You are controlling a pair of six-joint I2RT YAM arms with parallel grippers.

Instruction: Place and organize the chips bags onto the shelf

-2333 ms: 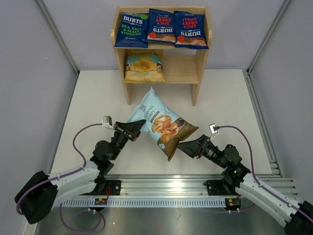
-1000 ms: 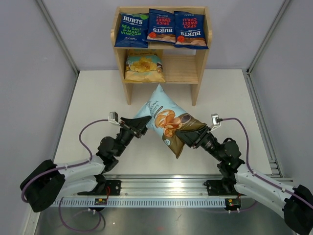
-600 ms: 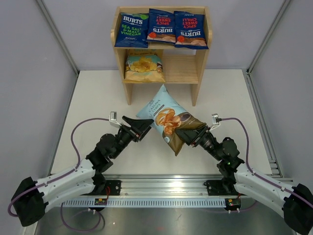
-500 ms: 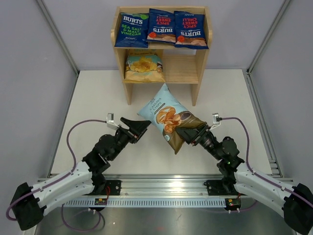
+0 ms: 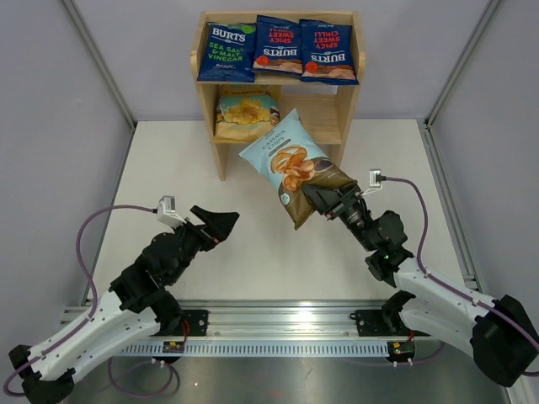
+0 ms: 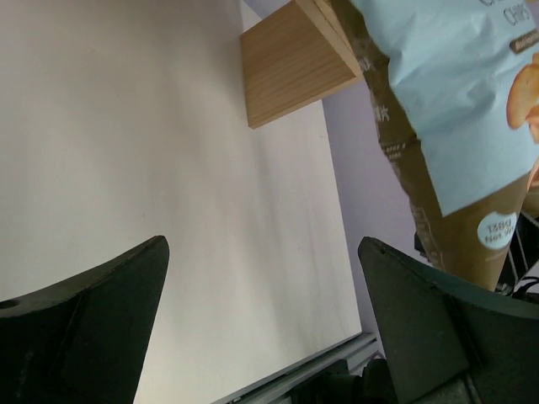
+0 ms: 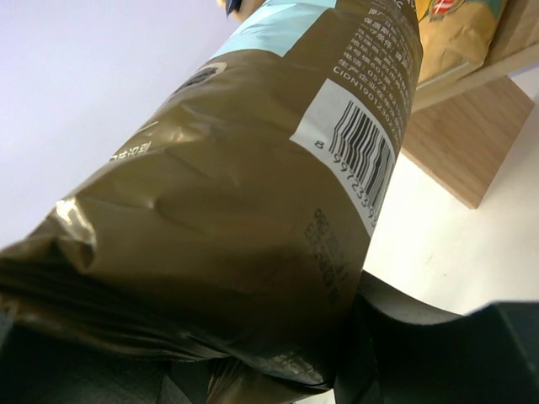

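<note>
Right jaws clench light-blue chips bag's (image 5: pixel 290 156) near end; long axis points far-left at shelf's (image 5: pixel 322 119) lower tier; left jaws released.

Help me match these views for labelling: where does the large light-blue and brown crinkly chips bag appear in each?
Top external: the large light-blue and brown crinkly chips bag is at centre, its brown end pinched by the right gripper.
Left wrist: upper right.
Right wrist: its brown barcode side fills the middle.
Shared landmark: the light-wood two-tier shelf.
</note>
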